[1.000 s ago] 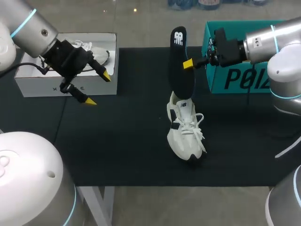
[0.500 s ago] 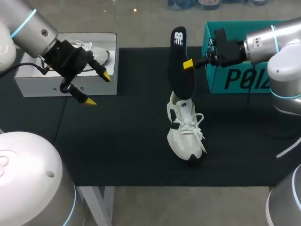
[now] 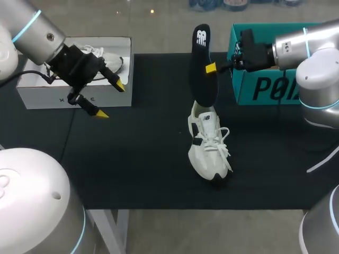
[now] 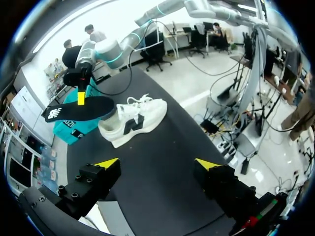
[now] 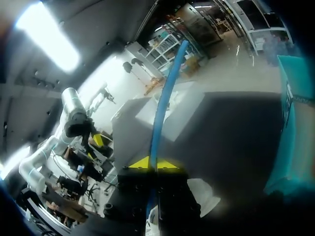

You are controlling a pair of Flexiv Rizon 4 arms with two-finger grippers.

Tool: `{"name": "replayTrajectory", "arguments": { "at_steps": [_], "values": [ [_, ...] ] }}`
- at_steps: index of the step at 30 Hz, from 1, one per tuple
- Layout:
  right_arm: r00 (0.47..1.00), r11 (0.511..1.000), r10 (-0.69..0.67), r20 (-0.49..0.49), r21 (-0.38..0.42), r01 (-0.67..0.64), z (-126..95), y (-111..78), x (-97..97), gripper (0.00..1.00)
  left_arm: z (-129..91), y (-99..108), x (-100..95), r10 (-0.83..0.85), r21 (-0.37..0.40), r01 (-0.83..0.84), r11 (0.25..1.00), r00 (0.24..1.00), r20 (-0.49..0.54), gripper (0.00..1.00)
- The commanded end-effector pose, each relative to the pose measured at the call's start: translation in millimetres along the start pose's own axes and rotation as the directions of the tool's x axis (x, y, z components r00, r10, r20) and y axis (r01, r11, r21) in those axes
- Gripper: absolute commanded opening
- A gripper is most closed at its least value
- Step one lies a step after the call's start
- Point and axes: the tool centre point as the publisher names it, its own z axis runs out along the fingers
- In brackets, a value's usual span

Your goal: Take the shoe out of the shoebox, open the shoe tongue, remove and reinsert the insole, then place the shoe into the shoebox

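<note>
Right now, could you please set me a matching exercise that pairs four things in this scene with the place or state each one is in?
Things:
1. insole
2. white shoe
3. left gripper
4. teal box

Places or states:
A. open, hovering in front of the white shoebox
B. held by its side edge in the right gripper
C. lying on the black mat, near the middle
D. standing at the table's far right side

Pairs: 1-B, 2-C, 3-A, 4-D
</note>
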Motion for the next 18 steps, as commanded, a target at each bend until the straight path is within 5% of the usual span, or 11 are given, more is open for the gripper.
{"name": "replayTrajectory", "arguments": {
  "at_steps": [1,18],
  "values": [
    [1.000,1.000,-0.006,-0.006,-0.009,0.006,7.0,7.2,-11.9,0.00,-0.3,-0.1,-0.3,0.000,-0.003,0.000,1.000,1.000,-0.002,1.00],
    [0.997,0.999,-0.036,0.068,-0.027,0.038,8.0,-19.5,-40.5,0.00,-0.3,-0.1,-0.3,0.000,-0.003,0.000,1.000,1.000,-0.002,1.00]
  ]
}}
